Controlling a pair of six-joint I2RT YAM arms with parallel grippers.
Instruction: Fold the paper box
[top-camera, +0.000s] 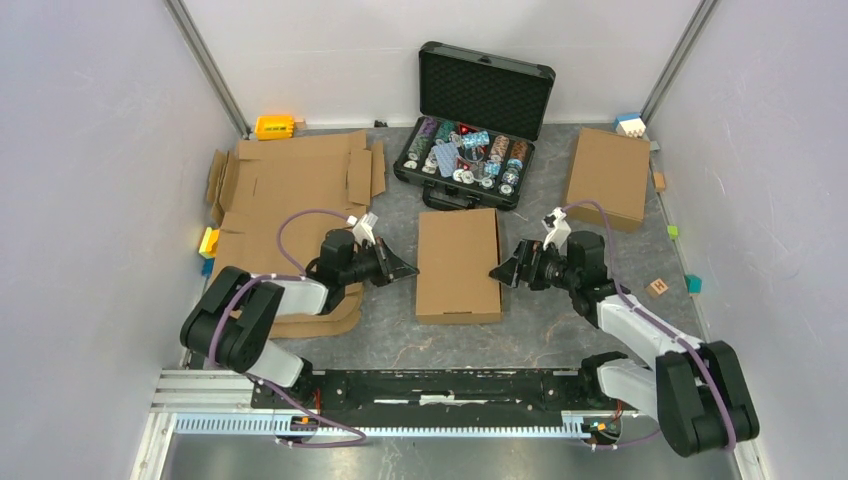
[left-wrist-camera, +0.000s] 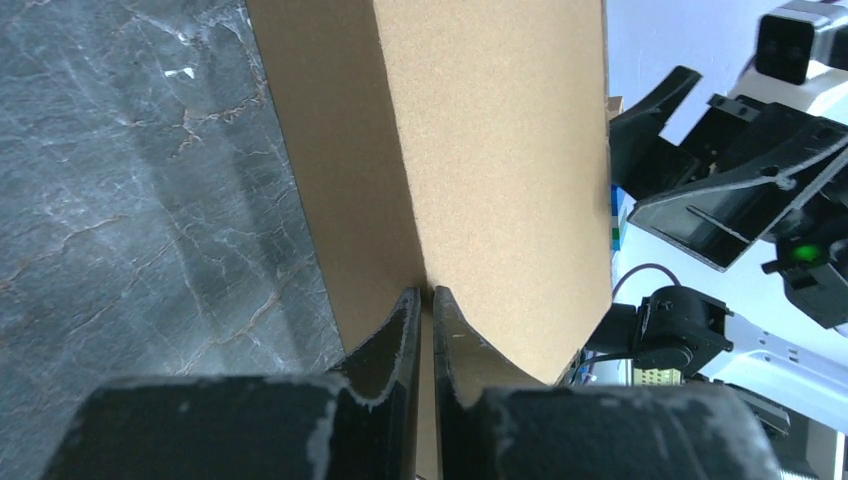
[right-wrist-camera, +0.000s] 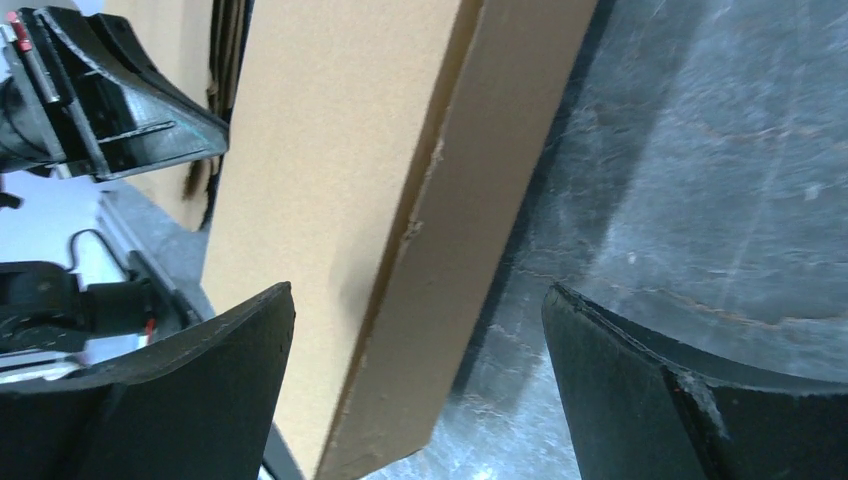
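Left gripper (left-wrist-camera: 425, 293), jaws pinched nearly together, is nosing the left long edge of the paper box (top-camera: 458, 265) lying between both grippers, long axis pointing at the black chip case (top-camera: 487, 95), while the right gripper (right-wrist-camera: 418, 292) is gaping wide opposite.

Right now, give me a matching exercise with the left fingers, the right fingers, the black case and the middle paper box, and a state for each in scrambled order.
Things:
1. left fingers
2. right fingers
3. black case
4. middle paper box

States:
A. standing open, chips inside
B. spread wide apart
C. folded shut, lying flat
D. pressed nearly together

Pairs: 1-D, 2-B, 3-A, 4-C
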